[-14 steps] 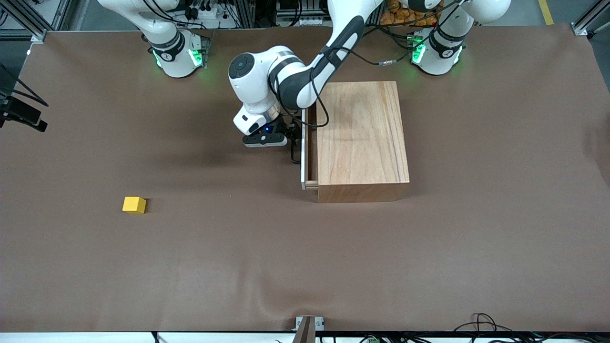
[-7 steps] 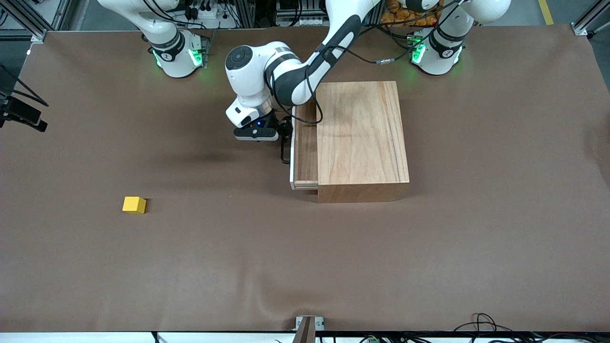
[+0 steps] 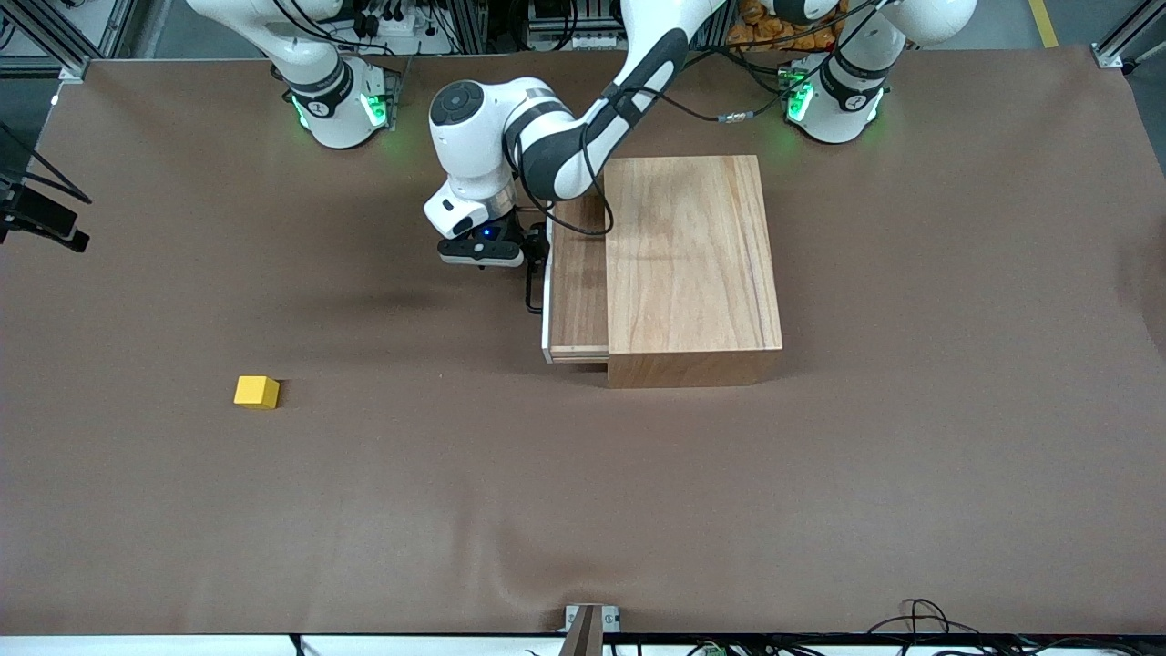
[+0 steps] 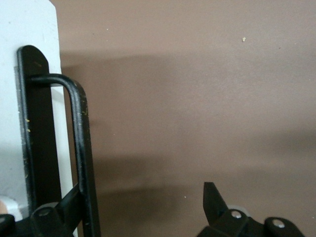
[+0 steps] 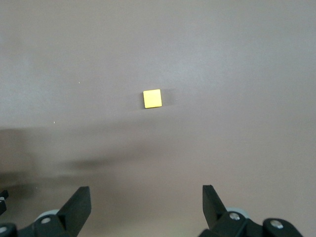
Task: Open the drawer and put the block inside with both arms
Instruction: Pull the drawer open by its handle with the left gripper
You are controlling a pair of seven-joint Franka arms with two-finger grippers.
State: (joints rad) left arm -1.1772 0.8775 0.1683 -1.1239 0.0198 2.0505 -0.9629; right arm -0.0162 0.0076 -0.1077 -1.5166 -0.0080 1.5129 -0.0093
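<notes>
left gripper (image 3: 533, 258) at the drawer (image 3: 577, 282) front, fingers spread wide, one finger (image 4: 66, 210) hooked inside the black loop handle (image 4: 81, 158). drawer partly out of the box (image 3: 694, 269), front facing the right arm's end, long axis running near-far. right gripper (image 5: 143, 210) wide open high over the desk (image 3: 583, 474), partly in front view at its left edge. block (image 3: 256, 392) near the right arm's end, well apart.

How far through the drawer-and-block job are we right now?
Partly done: the drawer is slid part way out of the wooden box. In hand: the left end effector is open, one finger hooked inside the black handle. Left: the block sits untouched on the table toward the right arm's end; the right end effector, open, hangs high over it.
</notes>
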